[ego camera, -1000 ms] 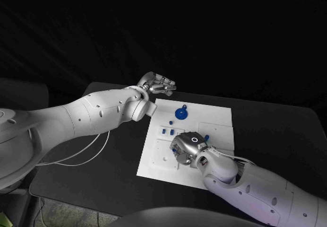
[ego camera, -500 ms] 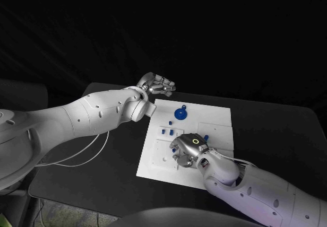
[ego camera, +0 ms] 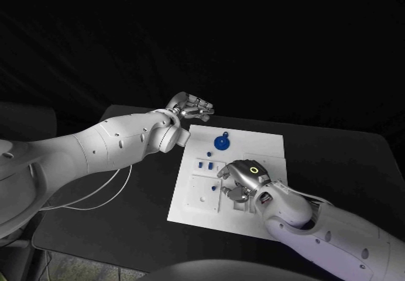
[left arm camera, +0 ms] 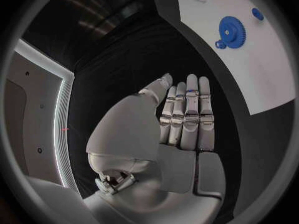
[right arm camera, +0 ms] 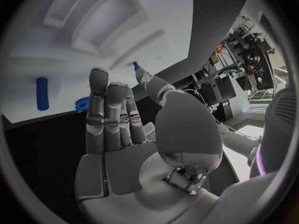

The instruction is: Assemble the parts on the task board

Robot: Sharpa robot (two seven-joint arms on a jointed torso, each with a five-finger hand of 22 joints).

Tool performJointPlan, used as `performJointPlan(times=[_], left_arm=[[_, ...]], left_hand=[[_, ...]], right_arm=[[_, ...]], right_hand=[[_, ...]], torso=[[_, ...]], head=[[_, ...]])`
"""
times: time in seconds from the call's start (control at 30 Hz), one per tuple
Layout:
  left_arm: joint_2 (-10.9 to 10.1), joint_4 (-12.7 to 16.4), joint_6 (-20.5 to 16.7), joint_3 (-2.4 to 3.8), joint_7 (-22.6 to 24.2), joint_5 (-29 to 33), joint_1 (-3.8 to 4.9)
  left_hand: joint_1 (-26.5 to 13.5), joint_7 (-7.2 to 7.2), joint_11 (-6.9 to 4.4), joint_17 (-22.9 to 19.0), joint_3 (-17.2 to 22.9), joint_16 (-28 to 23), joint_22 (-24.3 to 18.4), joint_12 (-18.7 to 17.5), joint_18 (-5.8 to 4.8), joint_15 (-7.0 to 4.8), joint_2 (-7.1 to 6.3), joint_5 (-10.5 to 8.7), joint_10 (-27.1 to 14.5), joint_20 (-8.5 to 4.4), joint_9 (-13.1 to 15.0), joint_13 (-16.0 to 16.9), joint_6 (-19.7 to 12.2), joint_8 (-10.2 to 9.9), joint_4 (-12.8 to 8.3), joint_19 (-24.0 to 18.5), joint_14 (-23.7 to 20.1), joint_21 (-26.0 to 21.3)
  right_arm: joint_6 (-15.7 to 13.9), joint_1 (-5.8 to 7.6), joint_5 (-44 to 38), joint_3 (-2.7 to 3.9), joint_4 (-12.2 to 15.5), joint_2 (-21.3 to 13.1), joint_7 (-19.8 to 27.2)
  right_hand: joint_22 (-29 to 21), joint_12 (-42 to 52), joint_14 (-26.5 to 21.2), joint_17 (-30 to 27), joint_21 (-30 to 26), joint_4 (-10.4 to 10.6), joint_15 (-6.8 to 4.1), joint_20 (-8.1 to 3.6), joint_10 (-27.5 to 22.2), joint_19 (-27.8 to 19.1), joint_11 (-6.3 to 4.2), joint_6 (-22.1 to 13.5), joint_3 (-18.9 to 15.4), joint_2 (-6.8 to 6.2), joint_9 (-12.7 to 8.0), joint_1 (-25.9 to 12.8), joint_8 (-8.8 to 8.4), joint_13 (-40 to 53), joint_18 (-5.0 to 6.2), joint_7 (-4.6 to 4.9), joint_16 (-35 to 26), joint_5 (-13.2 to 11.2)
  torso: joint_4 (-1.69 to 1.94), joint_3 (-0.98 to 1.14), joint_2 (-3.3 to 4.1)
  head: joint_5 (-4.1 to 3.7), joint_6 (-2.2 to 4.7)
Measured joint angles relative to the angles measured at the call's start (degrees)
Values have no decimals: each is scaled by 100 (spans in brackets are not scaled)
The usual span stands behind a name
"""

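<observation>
The white task board (ego camera: pixel 261 146) lies in the middle of the black table. A blue gear (ego camera: pixel 221 142) sits near the board's far edge, and small blue pegs (ego camera: pixel 205 165) stand in slots on its left side. My right hand (ego camera: pixel 243 181) hovers low over the board's middle with its fingers pointing down at it and nothing in its palm. In the right wrist view that hand (right arm camera: pixel 124 134) has its fingers stretched over the board (right arm camera: pixel 50 50), a blue peg (right arm camera: pixel 42 93) lies beyond them, and a small blue part (right arm camera: pixel 135 64) shows at the thumb's tip. My left hand (ego camera: pixel 190 108) floats beyond the board's far left corner, flat and empty (left arm camera: pixel 168 134), with the gear (left arm camera: pixel 232 31) ahead of it.
Bare black table (ego camera: pixel 337 158) surrounds the board on all sides. A thin white cable (ego camera: pixel 110 187) loops under my left arm at the table's left side.
My right hand has shifted a little to the right over the board, its back still upward. The left hand has hardly moved.
</observation>
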Motion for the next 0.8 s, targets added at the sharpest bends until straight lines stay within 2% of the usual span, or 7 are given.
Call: performJointPlan(times=[0.2, 0.33, 0.47, 0.6, 0.67, 0.7, 0.8], left_arm=[[-22, -36, 4, -1, -2, 1, 0], [-28, -57, 4, -1, -2, 3, 0], [-16, -73, 6, -1, -2, 14, 0], [-1, -74, 13, -1, 2, 29, 0], [4, -74, 18, -1, 5, 34, 0], [5, -74, 21, -1, 6, 37, 0], [5, -76, 27, -1, 8, 43, 0]], left_hand=[[0, 0, 0, 0, 0, 0, -2, 0, 0, 0, 0, 0, 0, 0, 0, 0, 0, 0, 0, 0, 0, 0], [0, 0, 0, 0, -19, 0, -43, 0, -1, 0, 0, 0, 0, 16, 0, 0, 0, 0, 19, 16, 0, 0], [0, 0, 0, 0, -19, 0, -44, 0, -1, 0, 0, 0, 0, 21, 0, 0, 0, 0, 19, 21, 0, 0], [0, 0, 0, 1, -19, 0, -44, 0, -1, 0, 0, 0, 0, 21, 0, 0, 0, 0, 19, 21, 0, 0], [0, 0, 0, 1, -19, 0, -44, 0, -1, 0, 0, 0, 0, 21, 0, 0, 0, 0, 19, 21, 0, 0], [0, 0, 0, 1, -8, 0, -49, 0, 0, 3, 0, 0, 0, 21, 0, 0, 0, 0, 30, 21, -3, 0], [0, 0, 0, 1, -2, 0, -62, 0, -1, 22, 0, 0, 0, 21, 0, 0, 0, 0, 35, 21, -22, 0]], right_arm=[[34, 20, 360, 540, 149, -406, 37], [87, 57, 494, 754, 273, -632, 81], [180, 103, 555, 846, 256, -783, 111], [314, 114, 583, 871, 155, -851, 121], [393, 115, 592, 875, 108, -862, 122], [454, 117, 597, 878, 73, -864, 123], [619, 119, 604, 883, -8, -855, 126]], right_hand=[[0, 0, 0, 0, 40, 3, 0, 0, 57, 0, -9, 63, 60, 8, 0, 8, 0, 0, -2, 21, 0, 0], [0, 0, 0, 0, 40, 15, 0, 0, 57, 0, -9, 63, 48, 24, 0, 23, 0, -1, -2, 21, 0, 0], [-25, 1, 0, 0, 40, 82, 0, 0, 42, 0, 6, 62, -87, 23, 0, 23, 0, -1, -4, 20, 0, 0], [-89, 1, -45, -2, -70, 108, 44, 0, -352, 0, 96, -51, -364, -75, -16, 15, 0, -7, -5, -62, 0, 0], [-145, 1, -84, -9, -164, 118, 81, 56, -606, 15, 161, -152, -673, -70, -16, 87, 0, -6, 6, -74, 0, 0], [-167, 1, -100, -9, -188, 126, 97, 71, -709, 30, 192, -190, -819, -59, -16, 106, 0, -8, 73, -93, 0, 0], [-219, 1, -123, -19, -229, 199, 119, 115, -840, 11, 232, -279, -1097, -32, -16, 224, 0, -9, 150, -132, 0, -23]], torso=[[-5, -3, -9], [-16, -6, -16], [-29, -8, -20], [-35, -8, -20], [-34, -7, -20], [-33, -4, -20], [-26, -3, -19]], head=[[-51, 52], [-94, 87], [-137, 121], [-156, 135], [-162, 136], [-163, 136], [-164, 125]])
